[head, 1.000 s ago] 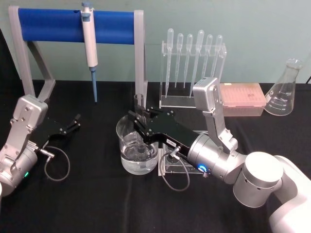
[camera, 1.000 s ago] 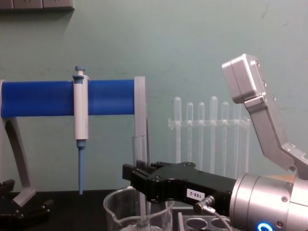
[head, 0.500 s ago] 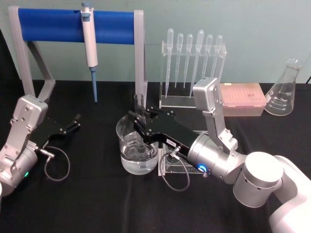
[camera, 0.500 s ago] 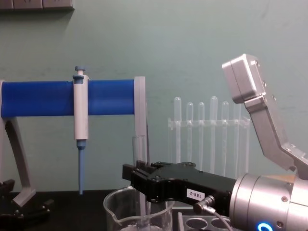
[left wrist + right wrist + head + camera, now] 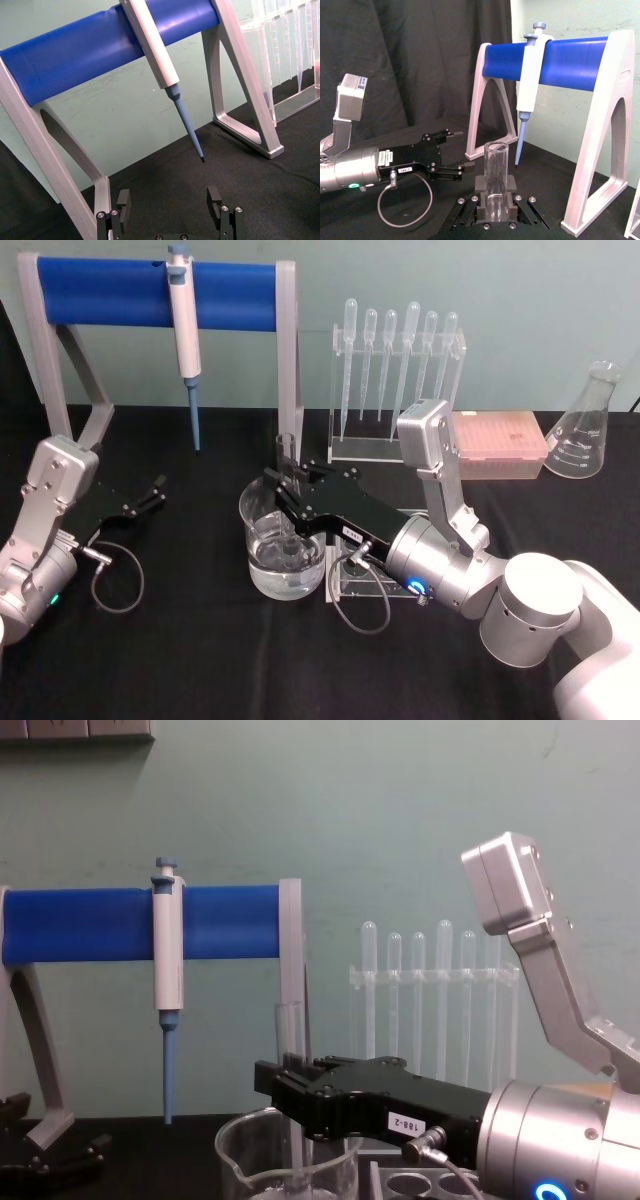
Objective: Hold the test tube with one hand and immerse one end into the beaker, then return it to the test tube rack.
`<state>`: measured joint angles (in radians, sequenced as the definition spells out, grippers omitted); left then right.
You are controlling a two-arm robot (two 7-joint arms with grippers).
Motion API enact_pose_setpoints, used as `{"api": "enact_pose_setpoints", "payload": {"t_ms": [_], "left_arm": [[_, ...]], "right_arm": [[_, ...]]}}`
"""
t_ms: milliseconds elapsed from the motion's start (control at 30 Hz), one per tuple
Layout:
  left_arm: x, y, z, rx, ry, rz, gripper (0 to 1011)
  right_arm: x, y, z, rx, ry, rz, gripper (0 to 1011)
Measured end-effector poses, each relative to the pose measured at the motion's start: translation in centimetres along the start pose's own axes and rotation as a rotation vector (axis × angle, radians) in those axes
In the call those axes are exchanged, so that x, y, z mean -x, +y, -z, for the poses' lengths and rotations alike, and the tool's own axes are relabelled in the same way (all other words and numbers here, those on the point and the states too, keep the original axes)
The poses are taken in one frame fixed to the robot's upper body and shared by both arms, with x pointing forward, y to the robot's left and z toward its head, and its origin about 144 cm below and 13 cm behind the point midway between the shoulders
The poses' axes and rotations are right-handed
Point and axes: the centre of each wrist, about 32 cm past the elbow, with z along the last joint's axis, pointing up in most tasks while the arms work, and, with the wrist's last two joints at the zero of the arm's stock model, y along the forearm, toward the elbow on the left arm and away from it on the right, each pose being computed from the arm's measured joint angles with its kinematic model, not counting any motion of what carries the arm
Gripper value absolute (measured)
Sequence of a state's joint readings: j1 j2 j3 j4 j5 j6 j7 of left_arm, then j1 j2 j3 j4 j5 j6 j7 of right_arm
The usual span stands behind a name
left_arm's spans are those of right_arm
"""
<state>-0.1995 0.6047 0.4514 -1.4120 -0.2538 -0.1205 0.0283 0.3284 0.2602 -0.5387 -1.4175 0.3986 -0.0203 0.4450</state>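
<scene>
Chest view's bottom edge is cutting off the beaker (image 5: 238, 1138), the right gripper (image 5: 282, 1082) is covering the middle of the tube (image 5: 290, 1025), and the rack (image 5: 345, 588) is mostly hiding under that arm.

Clear test tube (image 5: 496, 170) and beaker (image 5: 270, 575), blue bar (image 5: 110, 282), black table (image 5: 200, 660).

The head view looks down and forward across the whole table (image 5: 200, 670). The chest view sits low, facing the wall (image 5: 400, 820), close behind the right gripper (image 5: 288, 1082). Both wrist views face the blue stand (image 5: 100, 45); the right one hugs the test tube (image 5: 496, 170), while the left seems to skim the table.
</scene>
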Motion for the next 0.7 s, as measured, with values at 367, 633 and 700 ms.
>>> {"api": "enact_pose_setpoints", "payload": {"t_ms": [367, 633, 700], "left_arm": [[0.0, 0.0, 0.0, 0.0, 0.0, 0.0, 1000], [0.0, 0.0, 0.0, 0.0, 0.0, 0.0, 1000], [0.0, 0.0, 0.0, 0.0, 0.0, 0.0, 1000]], "right_arm": [[0.0, 0.0, 0.0, 0.0, 0.0, 0.0, 225], [0.0, 0.0, 0.0, 0.0, 0.0, 0.0, 225], [0.0, 0.0, 0.0, 0.0, 0.0, 0.0, 225]]}}
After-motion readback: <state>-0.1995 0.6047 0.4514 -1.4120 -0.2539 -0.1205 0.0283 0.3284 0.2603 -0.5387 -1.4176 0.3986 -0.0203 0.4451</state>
